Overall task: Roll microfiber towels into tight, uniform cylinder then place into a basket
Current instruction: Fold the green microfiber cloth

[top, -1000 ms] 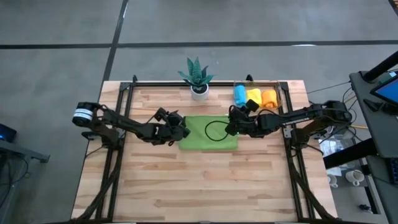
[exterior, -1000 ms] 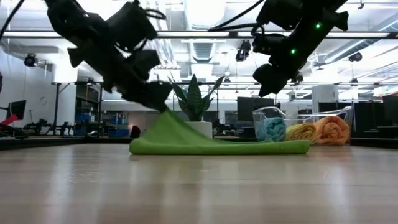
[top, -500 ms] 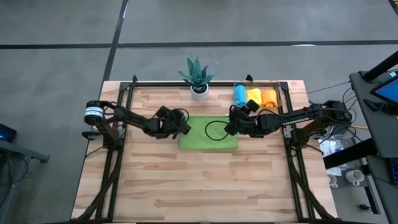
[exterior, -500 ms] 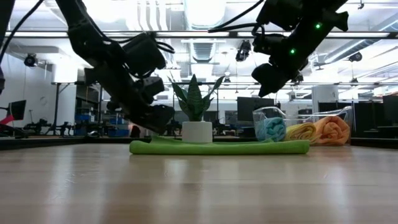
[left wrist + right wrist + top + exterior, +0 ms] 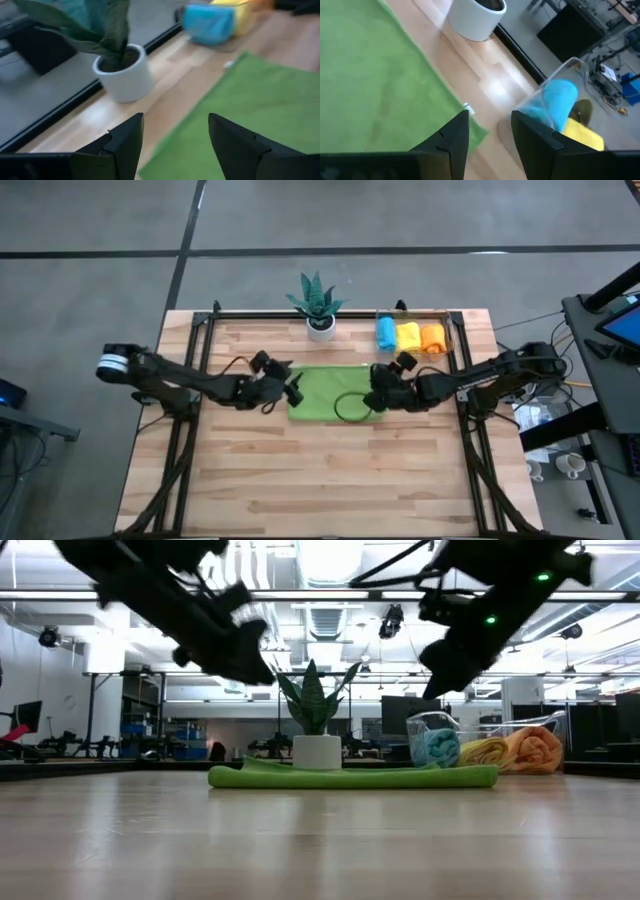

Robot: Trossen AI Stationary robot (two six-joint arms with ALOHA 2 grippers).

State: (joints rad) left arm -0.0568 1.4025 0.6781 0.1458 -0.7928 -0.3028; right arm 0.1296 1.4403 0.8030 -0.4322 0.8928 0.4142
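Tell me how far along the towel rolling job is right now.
Done: blue, yellow and orange rolls sit in the basket. In hand: nothing; the green towel lies flat, with the open left gripper above its left edge and the right gripper above its right part, empty. Left: roll the green towel and add it.

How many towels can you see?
4: blue towel, yellow towel and orange towel rolled in the basket; green towel flat on the table. Others may be hidden.
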